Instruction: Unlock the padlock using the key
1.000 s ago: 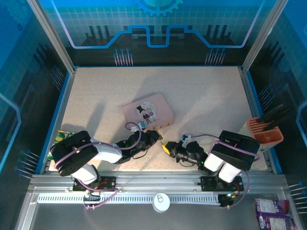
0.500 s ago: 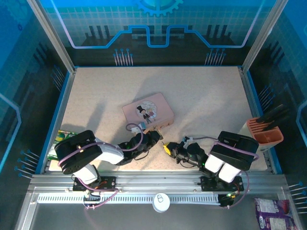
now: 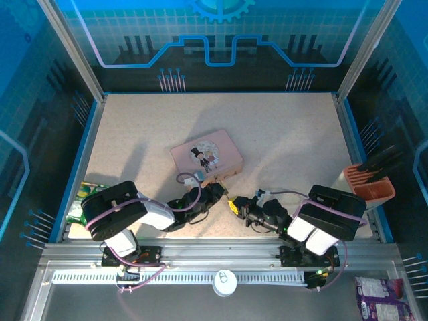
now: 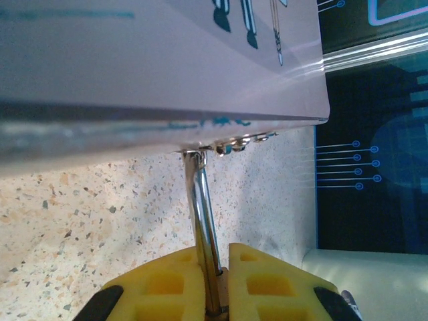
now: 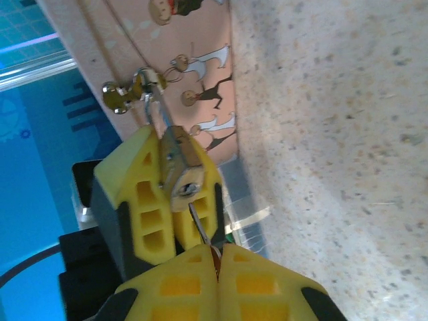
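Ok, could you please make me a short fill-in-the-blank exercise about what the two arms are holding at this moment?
1. The left fingers are closed on the brass ____.
2. The right fingers pinch the thin ____, which points at the padlock.
3. The silver shackle hooks into the latch of the ____ tin.
Missing words: padlock; key; pink.

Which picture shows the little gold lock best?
The right wrist view: the padlock is close, brass body and keyhole facing the camera, key at it. The left wrist view shows its shackle. From the top it's too small to see.
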